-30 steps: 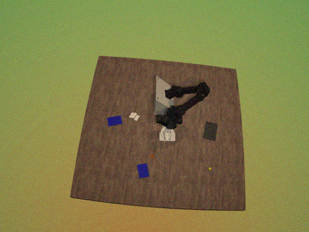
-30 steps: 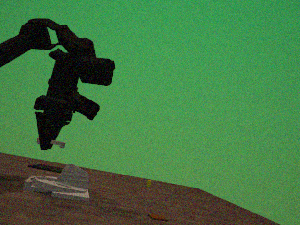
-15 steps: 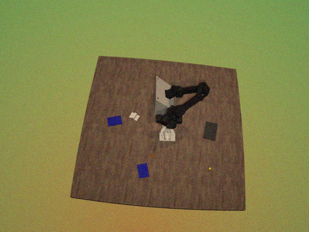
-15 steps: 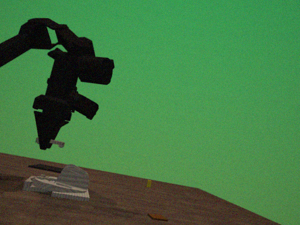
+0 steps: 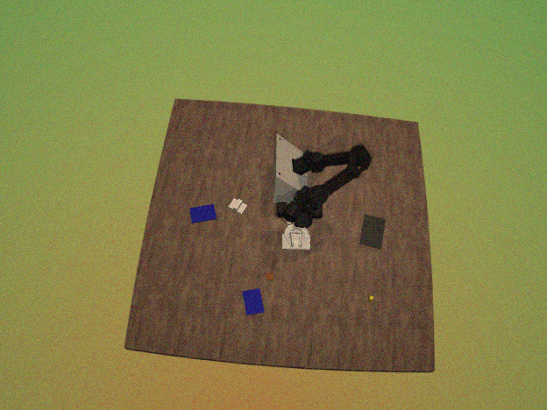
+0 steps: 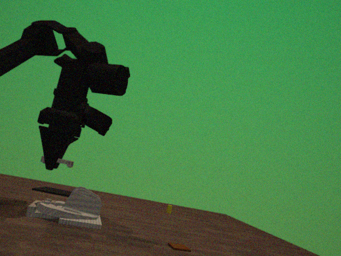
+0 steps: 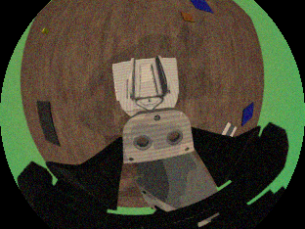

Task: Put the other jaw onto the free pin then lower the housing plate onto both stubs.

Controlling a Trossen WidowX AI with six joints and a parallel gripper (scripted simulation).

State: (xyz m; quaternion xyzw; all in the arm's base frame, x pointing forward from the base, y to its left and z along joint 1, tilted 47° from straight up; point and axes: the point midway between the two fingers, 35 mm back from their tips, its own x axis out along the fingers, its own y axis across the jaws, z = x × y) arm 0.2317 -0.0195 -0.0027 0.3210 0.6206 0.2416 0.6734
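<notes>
My gripper [image 6: 52, 166] [image 7: 157, 146] is shut on the housing plate [image 6: 65, 162] [image 7: 157, 128], a pale plate with two large round holes and a few small ones. The plate is slightly tilted in the exterior view and is well above the base, touching nothing below. The pale base [image 5: 287, 245] [image 6: 80, 222] [image 7: 120, 73] stands on the table with a rounded upright wall. Two long, pale jaws lie side by side on it, the left jaw [image 7: 133, 78] and the right jaw [image 7: 160, 75]. The pins, stubs and gear mesh cannot be made out. The arm hides part of the base in the top view.
A dark rectangle [image 5: 372, 231] [image 6: 51, 191] [image 7: 48, 122], two blue rectangles [image 5: 202, 213] [image 5: 252, 301], white pieces [image 5: 237, 205], an orange piece [image 5: 269, 276] [image 6: 178, 246] and a yellow block [image 5: 371, 298] [image 6: 169, 209] surround the base. A large grey plate [image 5: 287, 154] lies under the arm.
</notes>
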